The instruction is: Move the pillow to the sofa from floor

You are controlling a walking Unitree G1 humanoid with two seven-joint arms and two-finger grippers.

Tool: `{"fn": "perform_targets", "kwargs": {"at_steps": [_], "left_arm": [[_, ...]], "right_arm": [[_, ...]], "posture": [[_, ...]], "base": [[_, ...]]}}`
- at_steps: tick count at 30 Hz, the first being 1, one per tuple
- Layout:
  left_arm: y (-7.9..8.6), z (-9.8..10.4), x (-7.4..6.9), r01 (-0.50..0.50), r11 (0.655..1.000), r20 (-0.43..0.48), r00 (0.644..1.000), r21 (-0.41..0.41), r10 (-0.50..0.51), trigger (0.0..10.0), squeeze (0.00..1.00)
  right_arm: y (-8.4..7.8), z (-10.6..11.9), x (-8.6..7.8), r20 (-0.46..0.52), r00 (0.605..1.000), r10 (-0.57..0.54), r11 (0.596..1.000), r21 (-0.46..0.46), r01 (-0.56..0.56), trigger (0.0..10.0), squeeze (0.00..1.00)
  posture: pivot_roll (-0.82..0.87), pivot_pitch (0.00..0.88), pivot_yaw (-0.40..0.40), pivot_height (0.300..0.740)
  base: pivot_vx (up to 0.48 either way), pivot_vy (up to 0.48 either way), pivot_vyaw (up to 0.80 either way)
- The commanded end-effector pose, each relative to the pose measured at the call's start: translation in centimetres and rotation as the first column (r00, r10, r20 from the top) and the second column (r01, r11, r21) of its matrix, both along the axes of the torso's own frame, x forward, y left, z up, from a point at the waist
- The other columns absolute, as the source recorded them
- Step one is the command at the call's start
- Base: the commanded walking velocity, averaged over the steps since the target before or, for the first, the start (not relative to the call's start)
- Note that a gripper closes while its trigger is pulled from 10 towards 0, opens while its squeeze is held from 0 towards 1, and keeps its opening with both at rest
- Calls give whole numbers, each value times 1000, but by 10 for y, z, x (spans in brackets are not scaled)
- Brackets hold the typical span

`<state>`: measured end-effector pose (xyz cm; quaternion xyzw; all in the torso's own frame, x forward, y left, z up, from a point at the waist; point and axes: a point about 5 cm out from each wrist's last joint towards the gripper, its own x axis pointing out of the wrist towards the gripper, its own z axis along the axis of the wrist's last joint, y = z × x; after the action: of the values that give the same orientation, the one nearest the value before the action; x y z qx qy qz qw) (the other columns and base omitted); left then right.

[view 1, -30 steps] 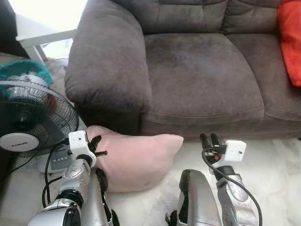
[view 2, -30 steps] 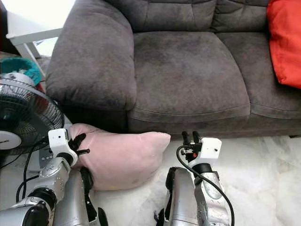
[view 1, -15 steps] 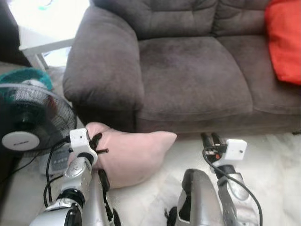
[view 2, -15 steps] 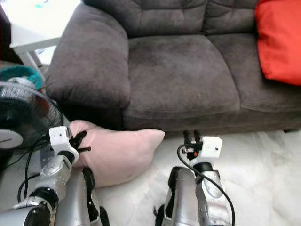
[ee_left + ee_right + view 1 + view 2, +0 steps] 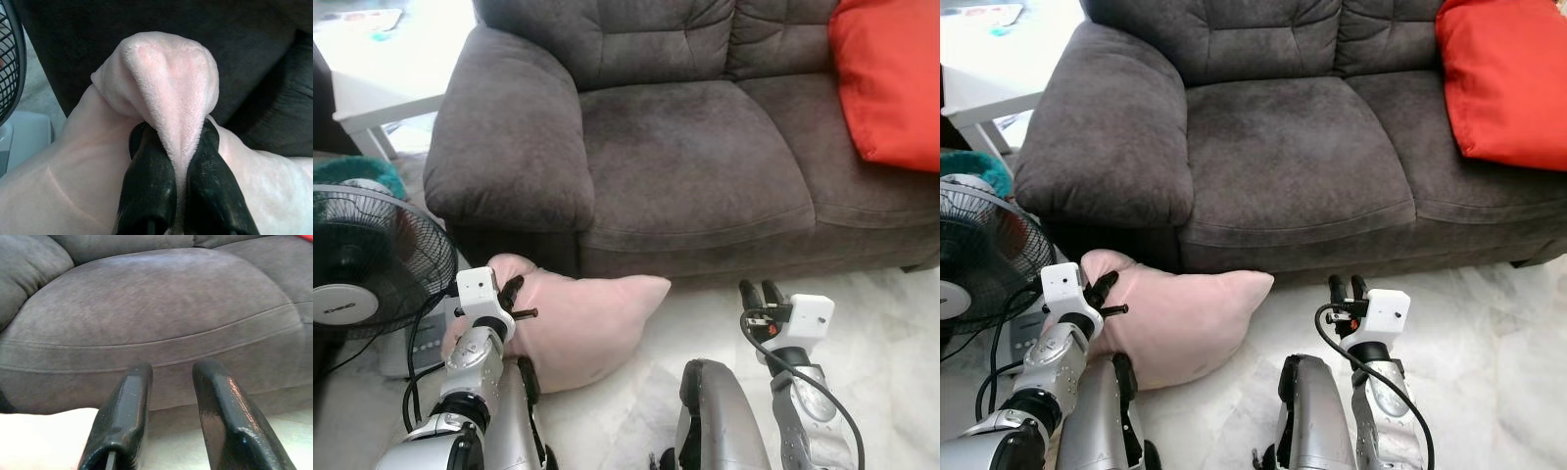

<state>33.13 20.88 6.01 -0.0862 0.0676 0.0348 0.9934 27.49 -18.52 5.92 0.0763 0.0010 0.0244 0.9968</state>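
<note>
1. One soft pale-pink plush pillow [image 5: 582, 328] lies on the pale marble floor [image 5: 891, 323], propped against the base of the dark grey fabric sofa [image 5: 685, 147] just below its rounded armrest.
2. The left tool [image 5: 173, 161] is clamped on a pinched fold at the pillow's upper corner; in the left wrist view the plush bulges up between the two black fingers [image 5: 149, 181].
3. The right tool [image 5: 759, 294] hangs above the bare floor in front of the sofa, well apart from the pillow, its fingers parted and holding nothing.
4. Beside the pillow, on the robot's left, stands a black wire-guarded fan [image 5: 372, 269] with a cable running past the left arm. A bright orange-red cushion [image 5: 886, 78] rests on the sofa's far seat.
5. By my reading the grasp is made and the lift is the step in hand, since most of the pillow rests on the floor.
6. The next move calls for raising the pillow clear of the seat's front edge, carrying it forward over the near grey seat cushion and releasing it there, while keeping the hanging bulk off the fan and cable.
</note>
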Motion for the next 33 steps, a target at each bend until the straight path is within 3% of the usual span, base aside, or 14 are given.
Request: {"fn": "perform_targets", "kwargs": {"at_steps": [1, 15, 18, 29, 33], "left_arm": [[2, 18, 7, 0, 999, 97, 995, 32, -3, 10000, 0], [-1, 17, 6, 17, 999, 103, 994, 40, -21, 10000, 0], [-3, 17, 5, 26, 999, 104, 994, 42, -31, 10000, 0], [-9, 16, 5, 73, 995, 103, 991, 66, -80, 10000, 0], [-9, 14, 3, 79, 994, 97, 992, 71, -85, 10000, 0]], "right_arm": [[0, -1, 0, -2, 1000, 1, 1000, -3, -1, 10000, 0], [0, -2, 0, -5, 1000, -2, 1000, -5, 1, 10000, 0], [0, -2, -1, -5, 1000, 0, 1000, -4, 0, 10000, 0], [4, -5, 0, -22, 1000, 21, 1000, 2, -21, 10000, 0], [4, -5, 0, -20, 1000, 16, 1000, -1, -16, 10000, 0]], "posture": [[33, 79, -38, 498], [33, 82, -38, 577], [33, 83, -37, 602], [39, 86, -36, 607], [40, 88, -37, 632]], "base": [[0, 0, 0], [0, 0, 0], [-251, 0, 0], [-424, 0, 0], [-390, 0, 0]]}}
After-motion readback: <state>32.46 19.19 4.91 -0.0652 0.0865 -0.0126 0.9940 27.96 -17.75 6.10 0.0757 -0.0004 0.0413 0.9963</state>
